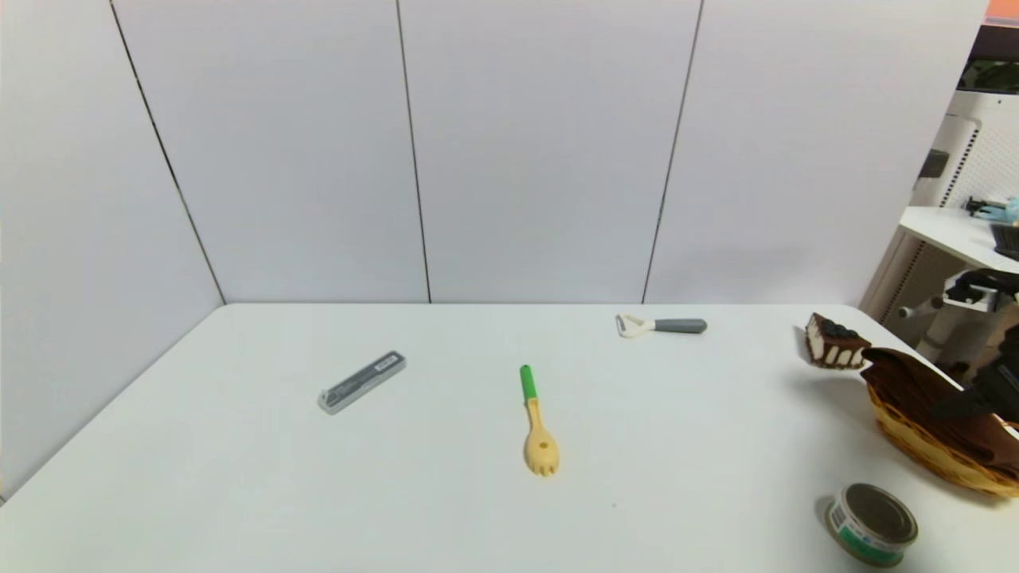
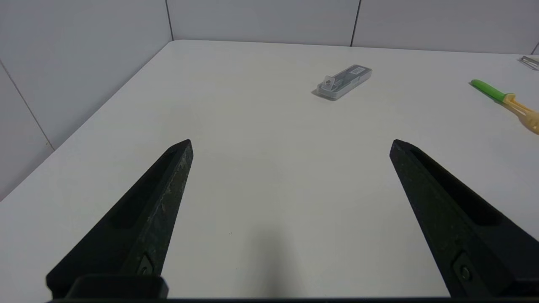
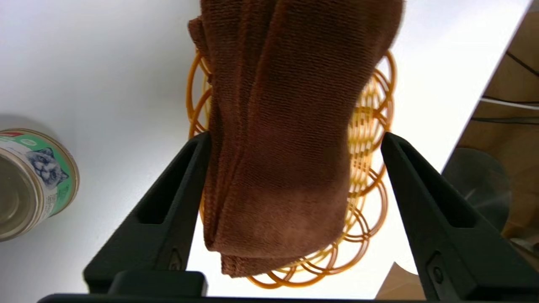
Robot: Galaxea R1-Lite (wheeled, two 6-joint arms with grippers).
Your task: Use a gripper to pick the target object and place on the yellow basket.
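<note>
Right pincer (image 3: 297, 141), the black one with flat jaws, is spread wide over the far right of the table, gripping nothing. Below it, the big brown folded cloth towel (image 3: 290, 139) lies lengthwise in the yellow-orange oval wicker basket (image 3: 360, 155), one end hanging past the looped rim. Left pincer (image 2: 290, 145) is just parked wide over the left of the table.

So I'd call this the release, and the job's pretty much done bar backing out. What I'd do: let the jaws finish clearing the cloth on both sides, then lift straight up, slow, no twist. One fingertip sits really close to the towel's edge, so a sideways pull could snag the fabric or a rim loop and drag the lot. Once clear, I'd swing off without clipping the round silver tin with the green label (image 3: 42, 181).
</note>
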